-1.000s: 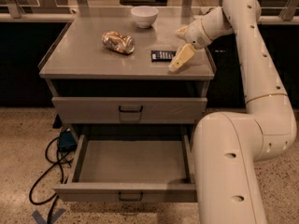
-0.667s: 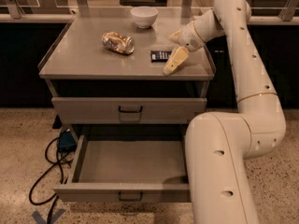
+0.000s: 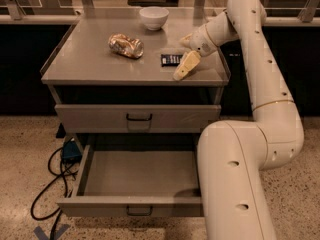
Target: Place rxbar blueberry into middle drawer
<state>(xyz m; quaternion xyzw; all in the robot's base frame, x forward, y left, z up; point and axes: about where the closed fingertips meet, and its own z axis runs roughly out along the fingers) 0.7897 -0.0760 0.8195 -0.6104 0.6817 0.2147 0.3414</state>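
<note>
The rxbar blueberry [image 3: 171, 59], a small dark navy bar, lies flat on the cabinet top [image 3: 90, 59], right of centre. My gripper [image 3: 182, 54] is low over the top at the bar's right end. It is open, with one cream finger [image 3: 184, 67] in front of the bar and the other behind it; it holds nothing. The middle drawer [image 3: 131, 205] is pulled out below, with its grey floor bare. My arm's lower link [image 3: 235, 184] hides its right side.
A crushed gold-brown can [image 3: 126, 45] lies left of the bar. A white bowl [image 3: 153, 17] stands at the back. A closed drawer [image 3: 137, 118] with a dark handle sits above the open one. Black cables [image 3: 47, 184] and a blue box [image 3: 70, 151] lie on the floor at left.
My gripper and arm have moved left across the cabinet top and closed in on the bar's right end. The bar, can, bowl and drawer have not moved.
</note>
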